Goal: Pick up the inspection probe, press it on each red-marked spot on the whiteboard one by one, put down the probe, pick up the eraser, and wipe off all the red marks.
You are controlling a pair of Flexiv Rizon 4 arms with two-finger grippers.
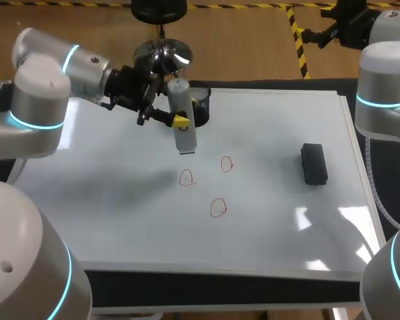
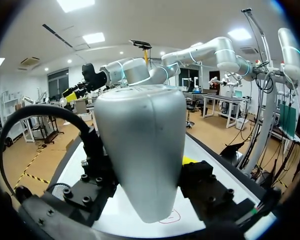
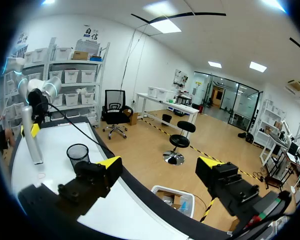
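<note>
Probing step: probe in hand, no mark pressed at this moment.

The left gripper point(image 1: 177, 120) is clamped on the probe point(image 1: 185, 139), with fingers on two sides of its grey body. The probe hangs nearly upright over the whiteboard point(image 1: 107, 200), just in front of the black mesh cup point(image 1: 201, 107), its lower end short of the nearest red mark point(image 1: 187, 177). A second mark point(image 1: 227, 163) and a third mark point(image 1: 218, 208) lie near it. Judged next move: bring the tip over the nearest mark, then lower it straight down. There is bare board all round the marks, and the eraser point(image 1: 314, 164) sits well apart at the right. Only the cup crowds the probe's far side. The right gripper point(image 3: 160, 165) is spread and empty, raised beyond the board's edge.
</note>
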